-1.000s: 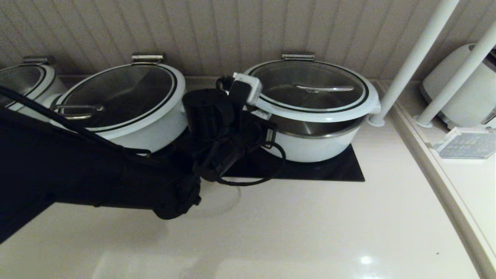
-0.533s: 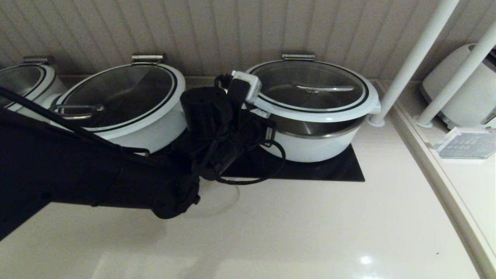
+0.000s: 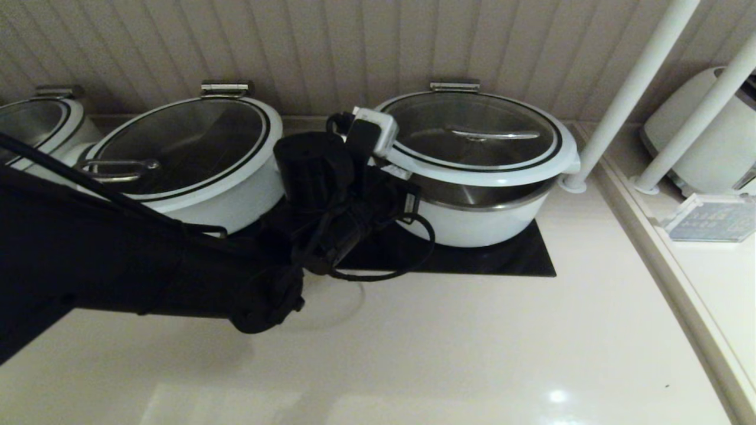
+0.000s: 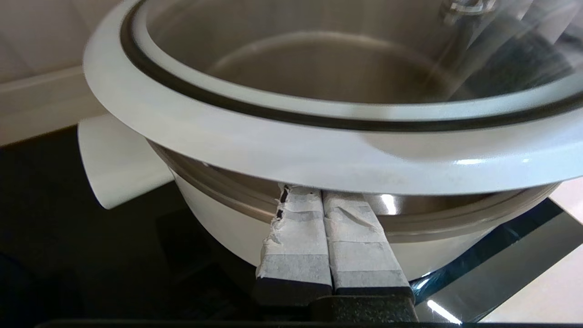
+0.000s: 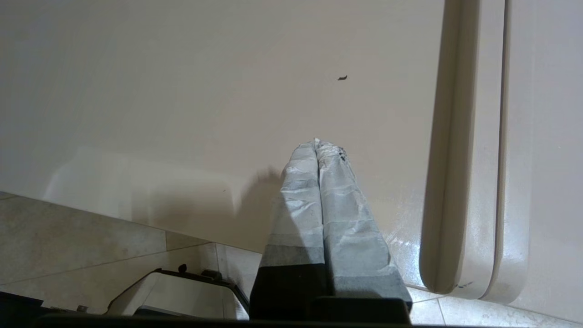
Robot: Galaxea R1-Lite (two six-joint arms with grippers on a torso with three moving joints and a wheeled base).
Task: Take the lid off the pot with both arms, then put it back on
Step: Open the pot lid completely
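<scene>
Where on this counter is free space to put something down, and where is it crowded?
Free: the pale countertop in front of the black mat, up to the raised ledge on the right. Crowded: along the wall, where the round white pot, the loop-handled pot and the left gripper stand close.

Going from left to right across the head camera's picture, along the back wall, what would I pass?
A partly visible pot at the edge → loop-handled pot → left gripper at the lid's rim → bar-handled lid on its pot → two white poles → white appliance.
</scene>
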